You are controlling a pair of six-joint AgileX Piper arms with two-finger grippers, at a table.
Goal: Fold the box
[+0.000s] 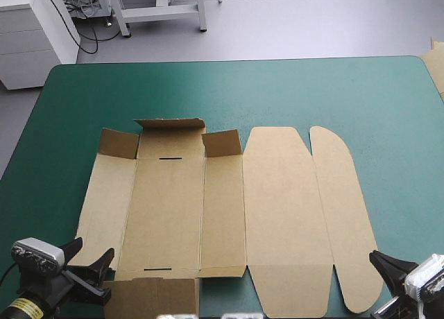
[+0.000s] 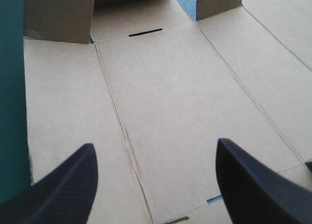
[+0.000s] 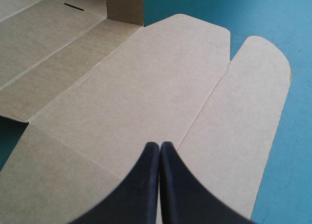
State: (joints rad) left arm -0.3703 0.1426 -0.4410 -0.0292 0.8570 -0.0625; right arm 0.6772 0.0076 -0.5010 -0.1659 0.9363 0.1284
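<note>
On the teal-green cover (image 1: 312,90) the box (image 1: 229,208) lies as a flat cut sheet, close to the robot's edge and roughly centred; almost nothing is folded yet.

- 3 far flaps (image 1: 170,135) are lifted off the table; can't tell whether they are fully upright or half raised
- lid panel (image 1: 284,208) and rounded flap (image 1: 347,215) lie flat on the right side
- left gripper (image 2: 156,146) has its fingers wide apart, holds nothing, and hovers over the near end of the left wall panel
- right gripper (image 3: 160,145) has its fingers pressed together into 1 point, holds nothing, and sits above the near end of the rounded flap by its outer edge
- spare board (image 1: 436,66) shows at the table's far right corner, well apart from the box

Handling, as I judge it: the board is light, thin and stiff; it should hinge only on the scored creases and will likely slide on the cover if pushed. A flat sheet gives no purchase from above; take it at a free edge, e.g. the outer edge of the left wall panel (image 1: 104,201), and pin the base with the other gripper. Don't pinch mid-panel, since that risks a stray crease.
</note>
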